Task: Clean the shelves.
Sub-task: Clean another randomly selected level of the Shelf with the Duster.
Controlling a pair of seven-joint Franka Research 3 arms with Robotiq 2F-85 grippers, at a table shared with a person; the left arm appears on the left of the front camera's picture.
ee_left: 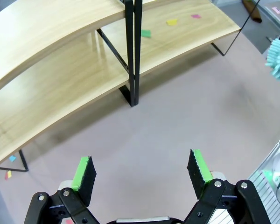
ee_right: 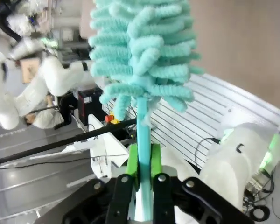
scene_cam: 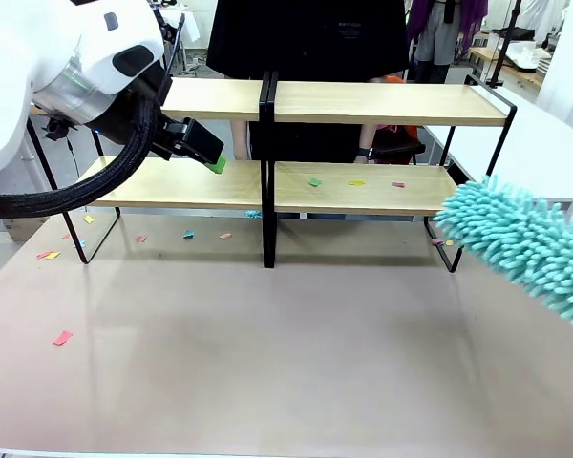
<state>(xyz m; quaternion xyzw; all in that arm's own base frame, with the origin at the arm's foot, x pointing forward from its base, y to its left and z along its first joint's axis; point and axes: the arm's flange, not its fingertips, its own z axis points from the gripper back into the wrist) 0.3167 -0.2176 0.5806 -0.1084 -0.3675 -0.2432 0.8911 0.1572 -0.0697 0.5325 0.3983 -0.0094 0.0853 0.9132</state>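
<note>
We think the cleaning has hardly begun. The shelves (scene_cam: pixel 363 103) stand across the upper half of the front view, on the far part of the bench (scene_cam: pixel 286 382), with a person behind them. The top boards look clean to us. On the lower board, just right of the middle post, we see small paper bits (scene_cam: pixel 314 181) in green, yellow and pink, so that board needs a sweep. The left part of the lower board looks bare, but the arm hides some of it. More bits lie on the bench under the rack and near the left edge. The right tool (ee_right: pixel 142 163) is clamped on the handle of a fluffy blue-green duster (scene_cam: pixel 525 239). The duster sits at the right edge of the front view, near the right end of the lower board, and we cannot tell if it touches. The left tool (ee_left: pixel 142 168) has its fingers apart and holds nothing. It hangs over the bench in front of the rack. So we judge that nearly all the wiping is left to do.
</note>
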